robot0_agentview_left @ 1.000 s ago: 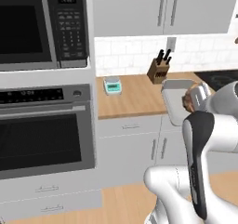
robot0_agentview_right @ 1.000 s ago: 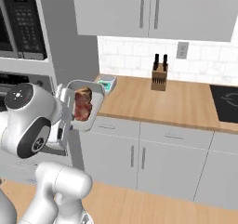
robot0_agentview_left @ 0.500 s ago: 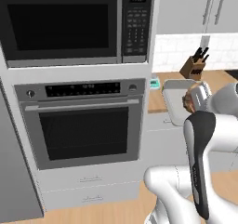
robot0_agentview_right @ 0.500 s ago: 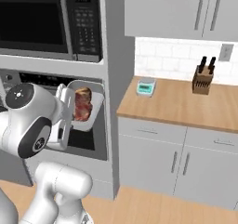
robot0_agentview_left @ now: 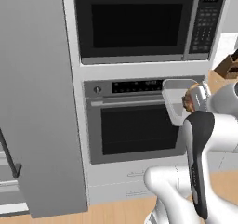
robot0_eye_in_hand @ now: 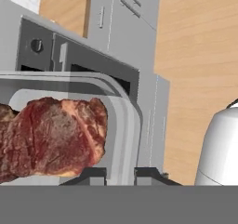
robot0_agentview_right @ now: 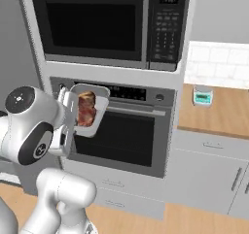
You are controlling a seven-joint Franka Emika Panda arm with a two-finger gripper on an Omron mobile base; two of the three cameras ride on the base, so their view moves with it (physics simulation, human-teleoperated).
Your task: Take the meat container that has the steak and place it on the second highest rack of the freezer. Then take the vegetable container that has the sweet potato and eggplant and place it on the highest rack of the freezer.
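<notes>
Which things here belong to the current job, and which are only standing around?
Job: meat container with the steak, held by the shut tool; freezer.
Standing around: microwave, oven, small scale on the counter, knife block.

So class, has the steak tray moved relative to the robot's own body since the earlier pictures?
No. The tray sits in the robot's gripper as before; the base drove, shifting the background.

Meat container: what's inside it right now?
The container, gripped by the end effector, holds one reddish-brown steak against its pale floor. The steak covers most of the floor, so anything beneath it cannot be seen. Behind the container stands the oven.
</notes>
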